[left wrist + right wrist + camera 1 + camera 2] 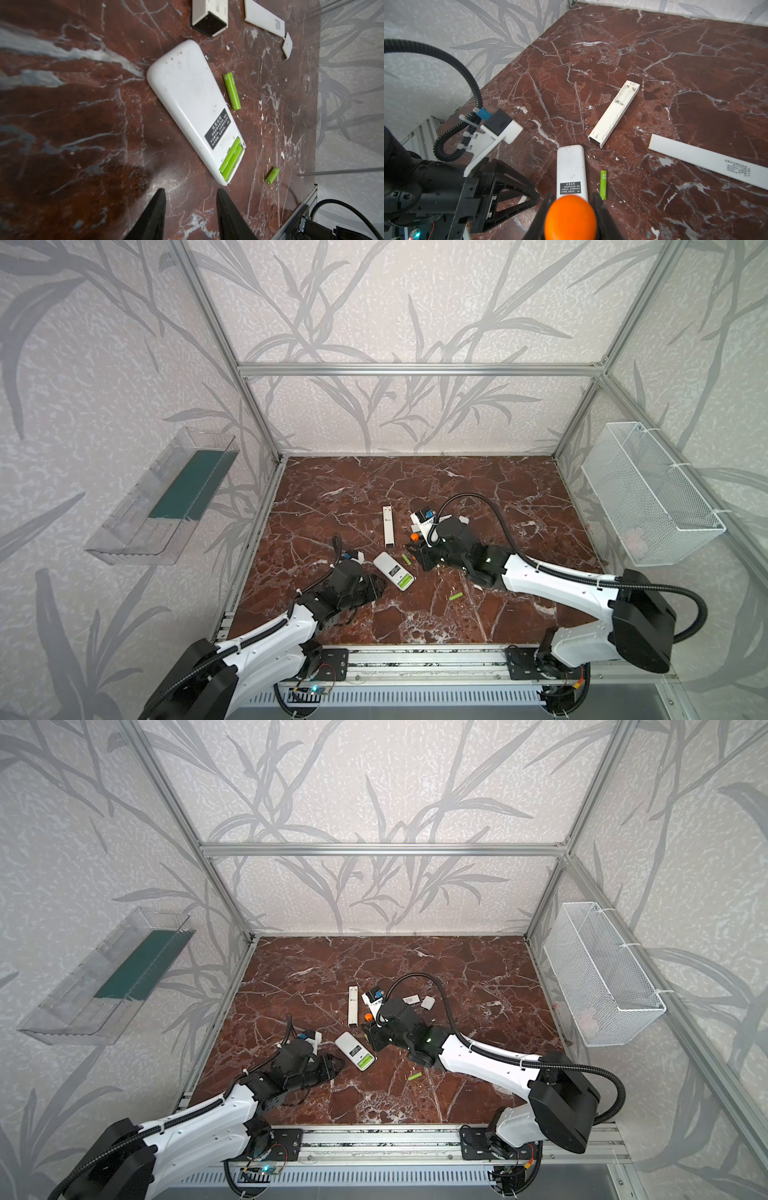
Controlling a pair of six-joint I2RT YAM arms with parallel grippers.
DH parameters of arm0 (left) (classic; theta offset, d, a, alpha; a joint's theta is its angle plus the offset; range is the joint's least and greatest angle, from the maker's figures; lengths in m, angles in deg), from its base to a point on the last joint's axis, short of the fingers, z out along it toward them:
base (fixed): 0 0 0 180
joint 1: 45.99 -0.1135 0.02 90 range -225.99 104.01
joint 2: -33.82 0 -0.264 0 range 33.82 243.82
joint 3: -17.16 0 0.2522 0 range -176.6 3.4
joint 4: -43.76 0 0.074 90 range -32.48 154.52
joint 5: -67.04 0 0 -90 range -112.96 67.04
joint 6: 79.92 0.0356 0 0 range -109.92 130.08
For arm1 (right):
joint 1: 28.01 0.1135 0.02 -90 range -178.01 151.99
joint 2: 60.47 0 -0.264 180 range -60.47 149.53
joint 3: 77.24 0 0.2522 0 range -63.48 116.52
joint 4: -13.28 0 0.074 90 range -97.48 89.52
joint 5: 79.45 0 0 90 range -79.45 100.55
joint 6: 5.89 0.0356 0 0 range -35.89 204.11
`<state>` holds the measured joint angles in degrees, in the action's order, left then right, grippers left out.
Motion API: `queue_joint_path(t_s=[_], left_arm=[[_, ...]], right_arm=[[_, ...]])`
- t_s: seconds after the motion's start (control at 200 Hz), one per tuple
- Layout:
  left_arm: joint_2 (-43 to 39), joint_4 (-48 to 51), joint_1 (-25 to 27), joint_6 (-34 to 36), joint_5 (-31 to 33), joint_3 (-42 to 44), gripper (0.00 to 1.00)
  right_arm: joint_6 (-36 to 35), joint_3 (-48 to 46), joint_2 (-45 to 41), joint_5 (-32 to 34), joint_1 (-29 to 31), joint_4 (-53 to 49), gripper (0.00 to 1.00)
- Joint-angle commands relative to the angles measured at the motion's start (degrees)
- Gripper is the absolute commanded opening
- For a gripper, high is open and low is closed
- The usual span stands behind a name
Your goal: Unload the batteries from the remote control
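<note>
Where the batteries (230,160) lie: two in the remote's (187,93) bay — others loose at 1 and 4 o'clock
Left gripper (190,193): spread, empty
Right gripper (572,195): clamped on orange-handled tool (570,218)

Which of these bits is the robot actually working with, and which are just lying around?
In the job: wide white remote; two green batteries inside it; battery beside it; battery lying apart; orange-handled tool.
Lying about: slim empty remote; long white cover; wire basket; clear tray.
</note>
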<state>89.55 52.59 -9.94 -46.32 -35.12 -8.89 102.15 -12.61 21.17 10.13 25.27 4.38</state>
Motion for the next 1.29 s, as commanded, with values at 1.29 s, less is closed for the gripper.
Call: queue_joint_path(t_s=[1.29], left_arm=[[25.6,-22.9,-4.5,2.7,-10.5,-11.4,0.33]], right_arm=[[-0.1,1.9,8.3,8.6,-1.4,8.7,0.00]])
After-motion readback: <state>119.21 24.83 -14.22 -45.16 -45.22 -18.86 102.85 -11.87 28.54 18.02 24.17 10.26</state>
